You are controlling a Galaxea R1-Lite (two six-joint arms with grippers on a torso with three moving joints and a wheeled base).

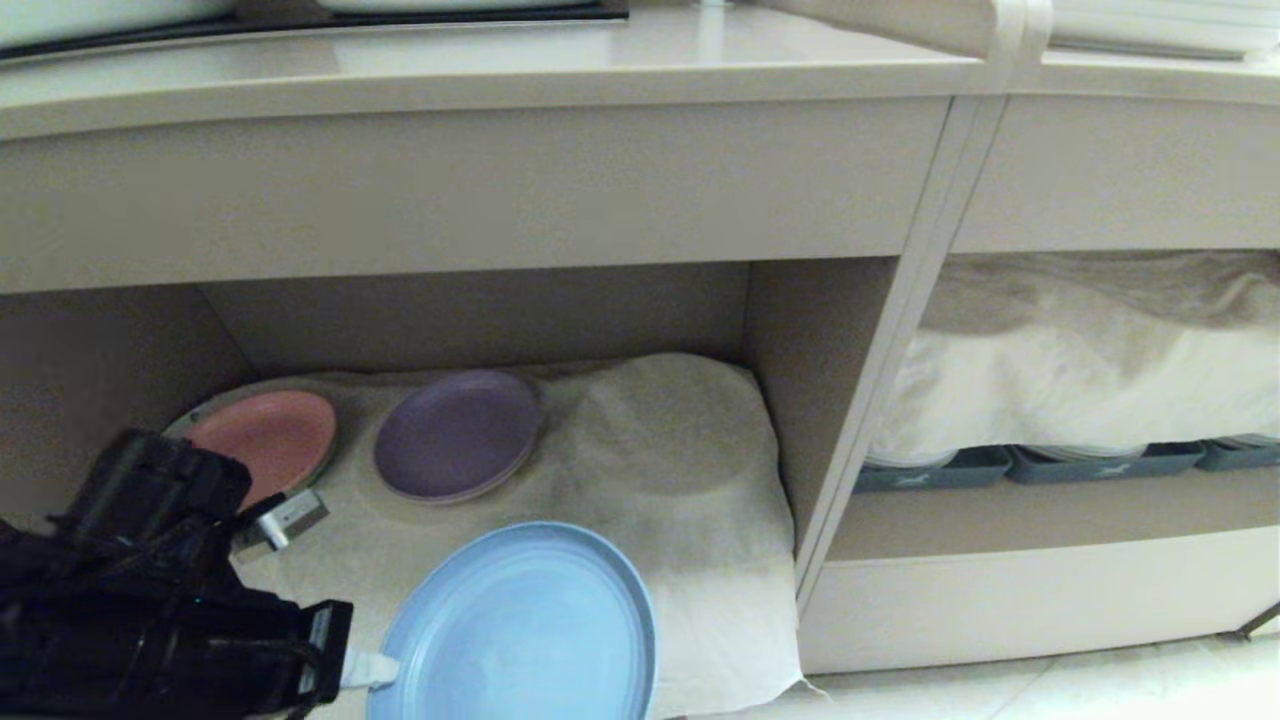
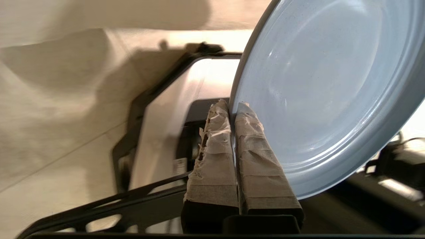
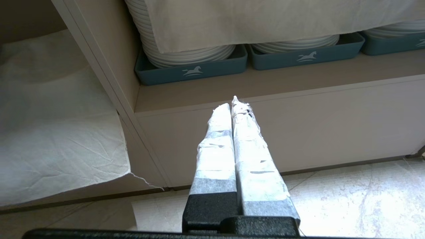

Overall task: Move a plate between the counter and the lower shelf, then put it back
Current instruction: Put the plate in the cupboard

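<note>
The light-blue plate [image 1: 520, 625] hangs roughly level at the front of the lower shelf [image 1: 680, 450], over its rumpled white cloth; I cannot tell whether it touches the cloth. My left gripper [image 1: 375, 668] comes in from the lower left and is shut on the plate's left rim. In the left wrist view the taped fingers [image 2: 212, 142] pinch the edge of the plate [image 2: 325, 83], the left gripper [image 2: 232, 106] tight on it. The counter [image 1: 500, 70] runs across the top. My right gripper [image 3: 234, 103] is shut on nothing, parked low before the cabinet base.
A pink plate [image 1: 265, 435] and a purple plate [image 1: 458, 432] lie at the back of the shelf cloth. A vertical divider [image 1: 880, 400] bounds the shelf on the right. Beyond it, grey-blue trays [image 3: 192, 71] hold stacked white plates [image 3: 186, 53] under a cloth.
</note>
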